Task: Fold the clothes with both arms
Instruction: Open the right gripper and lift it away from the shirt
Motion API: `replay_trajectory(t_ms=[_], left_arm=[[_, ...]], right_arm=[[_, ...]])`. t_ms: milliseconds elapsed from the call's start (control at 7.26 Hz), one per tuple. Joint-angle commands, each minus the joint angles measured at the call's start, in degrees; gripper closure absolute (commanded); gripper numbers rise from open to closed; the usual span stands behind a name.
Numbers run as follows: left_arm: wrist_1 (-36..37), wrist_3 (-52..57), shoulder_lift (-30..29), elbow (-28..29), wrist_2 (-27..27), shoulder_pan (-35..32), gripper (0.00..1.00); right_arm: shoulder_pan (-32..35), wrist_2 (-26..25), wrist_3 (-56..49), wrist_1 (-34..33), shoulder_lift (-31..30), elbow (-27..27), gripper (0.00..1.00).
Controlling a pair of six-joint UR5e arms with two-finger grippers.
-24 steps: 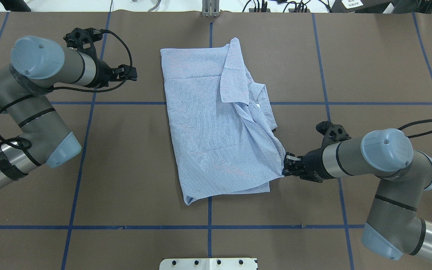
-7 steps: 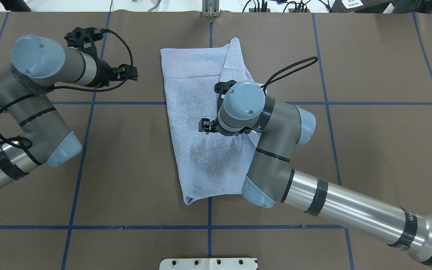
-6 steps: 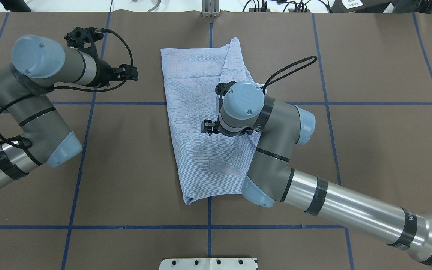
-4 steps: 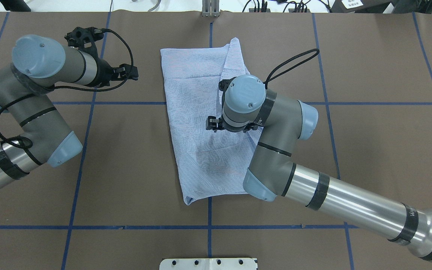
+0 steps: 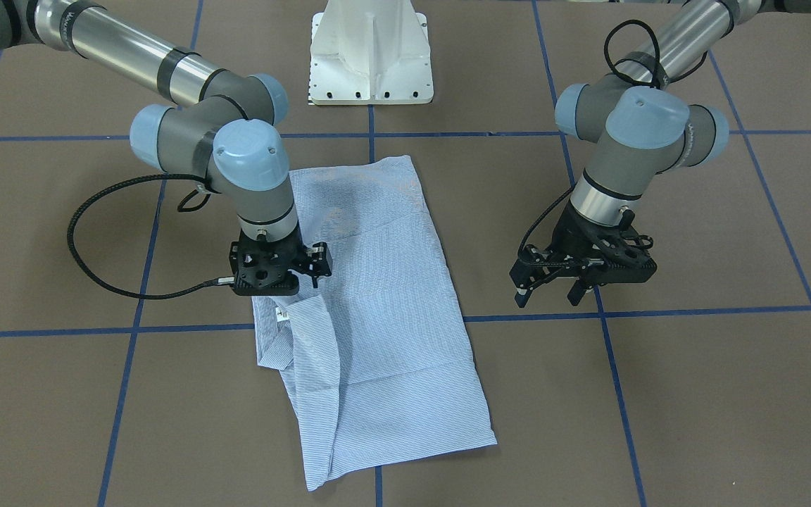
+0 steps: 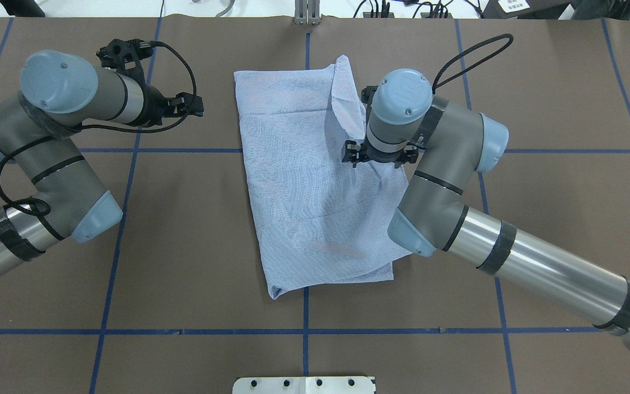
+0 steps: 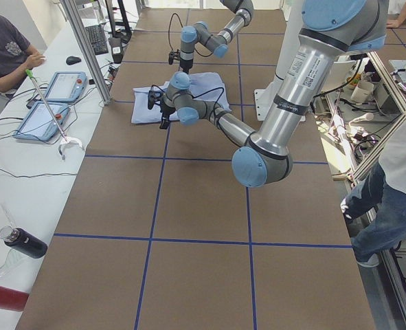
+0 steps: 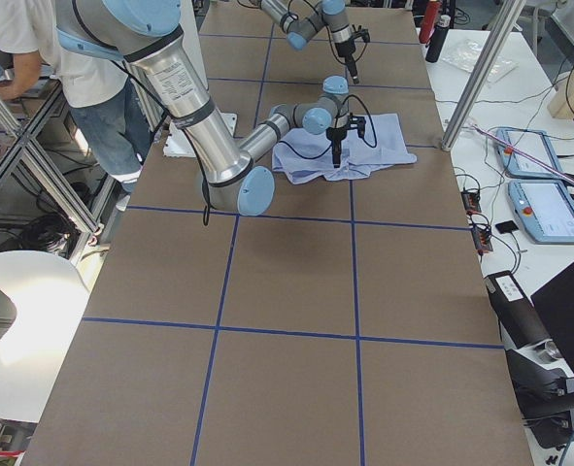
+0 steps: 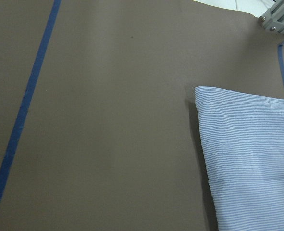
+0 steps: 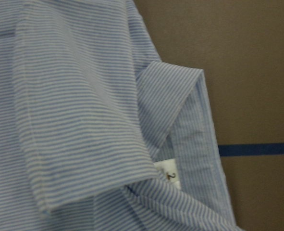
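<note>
The clothes are one light blue striped shirt [image 6: 304, 186] lying folded into a long panel at the table's middle [image 5: 391, 317]. Its collar [image 10: 180, 101] and white neck label [image 10: 169, 174] show at its right edge. My right gripper [image 5: 291, 282] points straight down just above the collar [image 5: 286, 331], jaws apart, holding nothing; from overhead the wrist hides most of that gripper [image 6: 376, 157]. My left gripper [image 5: 548, 296] hovers open and empty over bare table, left of the shirt [image 6: 197, 105]. The shirt's far-left corner [image 9: 247, 159] shows in the left wrist view.
Brown table covering carries blue tape grid lines [image 6: 304, 331]. The white pedestal base [image 5: 370, 49] stands at the near edge. A metal bracket [image 6: 308, 13] sits at the far edge. People [image 7: 3, 48] and tablets [image 7: 51, 103] are beside the table ends.
My right gripper let go of the shirt's right hem, swung over the shirt's middle, then moved far-right to above the collar. The left arm has stayed put.
</note>
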Motion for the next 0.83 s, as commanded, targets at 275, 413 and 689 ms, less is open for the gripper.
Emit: replay_trajectory(t_ms=[275, 413, 689], left_arm=[[-0.18, -0.39, -0.61, 0.22, 0.00, 0.13, 0.01], [-0.18, -0.31, -0.61, 0.13, 0.00, 0.13, 0.01], [-0.35, -0.22, -0.70, 0.22, 0.00, 0.13, 0.01]], right_arm=[[5.52, 0.11, -6.91, -2.01, -6.99, 5.51, 0.00], [7.01, 0.11, -9.29, -6.30, -6.12, 8.23, 0.00], [7.56, 0.82, -11.76, -6.61, -6.12, 10.63, 0.00]])
